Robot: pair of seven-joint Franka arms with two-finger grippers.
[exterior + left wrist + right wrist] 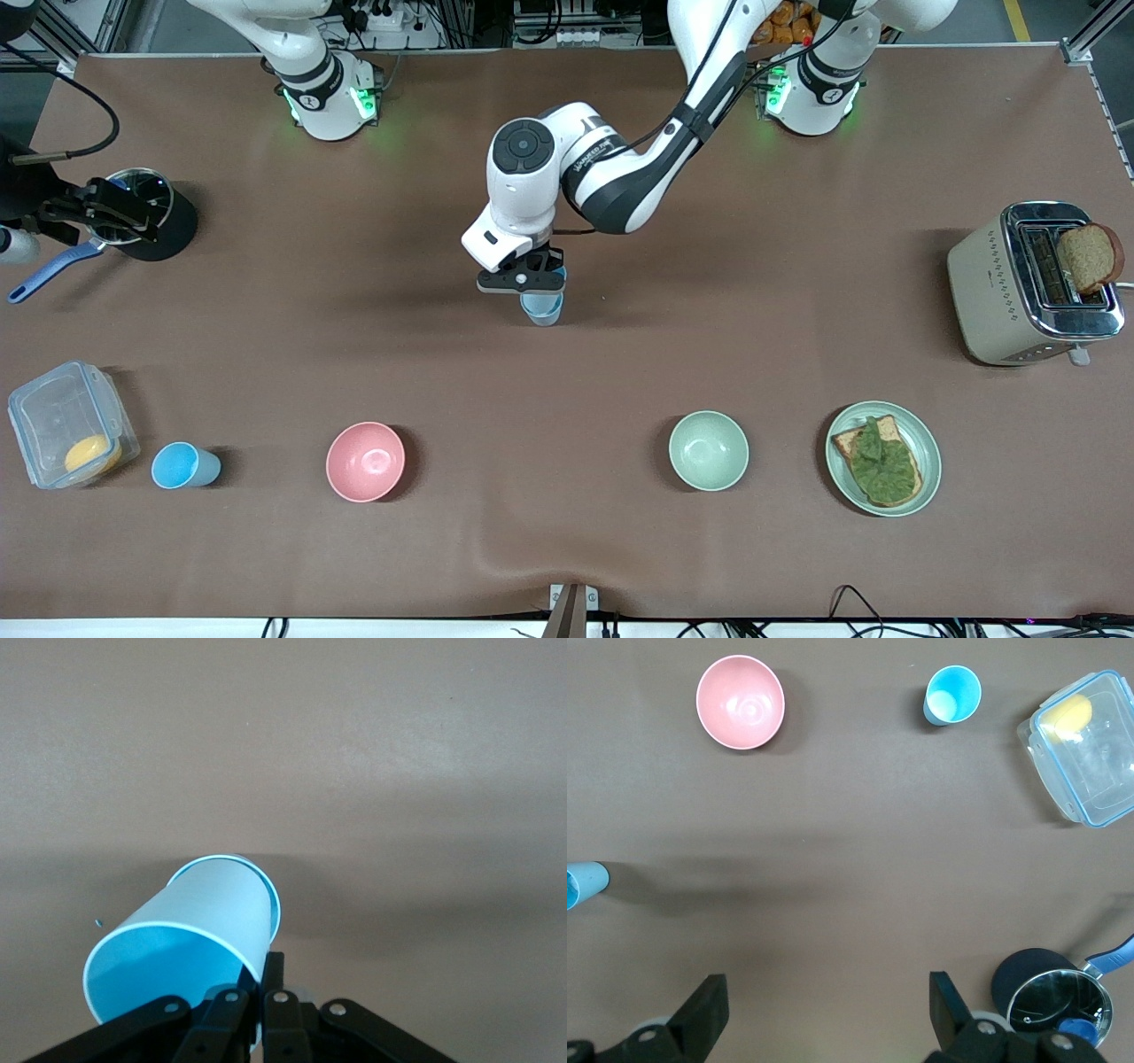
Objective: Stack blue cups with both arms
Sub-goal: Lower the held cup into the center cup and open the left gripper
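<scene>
Left gripper (523,280) down at mid-table, fingers closed on the rim of a blue cup (541,307), one finger inside and one outside the wall. In the left wrist view, held cup (190,935) tipped away from the fingers (270,988), bright blue mouth toward the camera.

Right gripper (106,211) up over the right arm's end of the table, above a black pot (146,213) with a blue handle, fingers (950,1012) spread wide and empty in its own wrist view, arm waiting.

Second blue cup (183,465) upright near the front camera, toward the right arm's end, well apart from the held one. Just beside it, a clear lidded box (66,425) with something yellow inside. Toward the table's middle from that cup, a pink bowl (365,461), apart from it. Bare brown table (567,381) between the two cups.

Toward the left arm's end: pale green bowl (708,450), then a green plate (883,458) carrying toast topped with greens. Farther from the camera there, a toaster (1032,283) with a bread slice (1088,257) standing up from a slot.
</scene>
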